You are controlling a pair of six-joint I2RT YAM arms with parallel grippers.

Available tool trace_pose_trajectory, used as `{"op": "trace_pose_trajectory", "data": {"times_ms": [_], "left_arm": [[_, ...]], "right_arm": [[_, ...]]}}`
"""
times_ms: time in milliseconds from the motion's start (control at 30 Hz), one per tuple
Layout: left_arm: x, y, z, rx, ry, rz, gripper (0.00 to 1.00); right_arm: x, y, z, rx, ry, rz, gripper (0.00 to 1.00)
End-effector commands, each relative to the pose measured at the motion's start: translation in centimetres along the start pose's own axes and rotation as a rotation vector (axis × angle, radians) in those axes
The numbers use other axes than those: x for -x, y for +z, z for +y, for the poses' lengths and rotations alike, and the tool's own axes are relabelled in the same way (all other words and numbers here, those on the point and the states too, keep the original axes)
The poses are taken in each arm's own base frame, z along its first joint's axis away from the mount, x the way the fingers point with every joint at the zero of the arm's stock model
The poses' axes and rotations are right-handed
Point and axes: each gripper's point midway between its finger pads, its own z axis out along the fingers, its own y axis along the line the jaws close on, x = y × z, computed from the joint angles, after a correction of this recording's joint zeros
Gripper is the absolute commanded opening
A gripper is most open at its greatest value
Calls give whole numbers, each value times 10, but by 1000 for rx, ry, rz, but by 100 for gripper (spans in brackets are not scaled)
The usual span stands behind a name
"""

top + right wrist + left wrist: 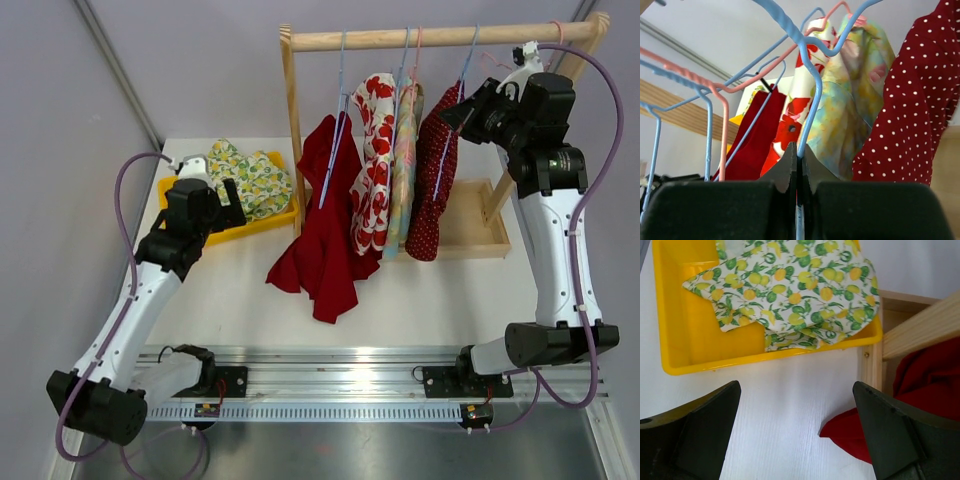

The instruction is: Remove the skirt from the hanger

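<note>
Between my right fingers (790, 167) I am pinching the thin wire of the blue hanger (807, 115), both pads closed fully on it. Just right of them the polka-dot skirt (905, 100) is hanging, seemingly from that same hanger. My left fingers (705, 435) are spread wide, holding nothing, hovering over the worktop (790, 400) with the yellow tray (690, 340) ahead of them. As I am judging it, the wire could be slipping out of so narrow a pinch. The pink hanger (723, 135) crossing left of my fingers could be snagging too, dragging its neighbours along when I lift. I am finding no label or writing to read.
</note>
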Motion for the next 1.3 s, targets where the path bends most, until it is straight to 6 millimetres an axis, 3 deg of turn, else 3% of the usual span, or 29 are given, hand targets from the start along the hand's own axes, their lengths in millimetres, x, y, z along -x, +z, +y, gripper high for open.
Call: {"op": "trace_pose_trajectory", "data": {"times_ms": [0,133,167,200,267,300,333,367,400,467,533,567,667,900,1067,1267], "left_arm": [[49,-42,-29,-68,64,-176,99],[99,-96,-69,-126,118,-309,99],[118,-123,-85,-175,119,-352,99],[129,-137,-94,-202,124,-377,99],[134,-158,-125,-269,211,-392,99],[156,-182,-131,-302,226,-447,99],[152,-178,-152,-312,283,-428,99],[149,-191,-168,-347,326,-430,99],[159,-204,-179,-376,364,-457,99],[143,-214,-223,-488,448,-446,99],[131,-228,-251,-612,488,-446,99],[117,-245,-278,-756,505,-441,99],[79,-272,-318,-980,549,-432,99],[18,-286,-365,-1184,574,-347,92],[-10,-300,-383,-1327,537,-298,93],[-39,-320,-397,-1487,535,-201,93]], "right_arm": [[15,-14,-9,-94,-26,-57,0],[38,-35,7,-96,-66,-106,0],[42,-37,9,-97,-72,-112,0],[46,-41,12,-96,-80,-118,0],[55,-55,23,-87,-92,-140,0],[57,-61,25,-86,-100,-148,0],[56,-66,27,-89,-100,-149,0],[58,-77,31,-87,-106,-164,0],[57,-82,33,-87,-108,-168,0],[51,-97,37,-84,-106,-169,0],[40,-103,36,-79,-96,-149,0],[38,-116,42,-66,-98,-163,0],[27,-135,49,-46,-103,-158,0],[7,-173,72,38,-101,-130,0],[-3,-192,89,110,-68,-120,0],[-8,-201,99,154,-46,-116,0]]}}
